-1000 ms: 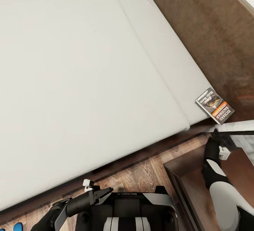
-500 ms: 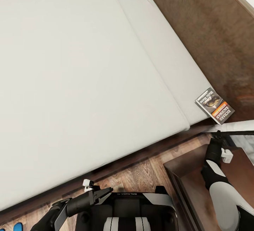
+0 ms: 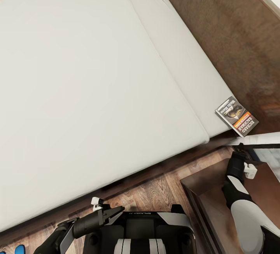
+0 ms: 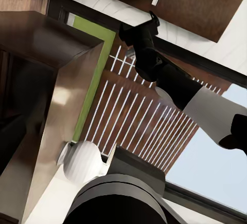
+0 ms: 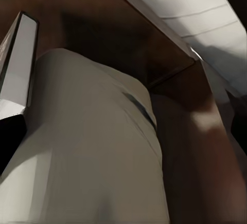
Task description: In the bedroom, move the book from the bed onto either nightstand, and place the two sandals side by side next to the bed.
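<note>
Our right gripper (image 3: 242,153) sits at the lower right of the head frame above the nightstand (image 3: 212,201), just below the book (image 3: 237,115); we cannot tell how far its jaws are parted. Over the last second it has shifted only slightly to the right, and the book has not moved on the bed (image 3: 97,91) corner. The grasp, we judge, is still ahead. Our left gripper (image 3: 114,212) idles at the bottom, jaws slightly apart, empty.

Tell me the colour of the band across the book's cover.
Orange, between the dark picture and the white lettering on the book; clearest in the head view.
</note>
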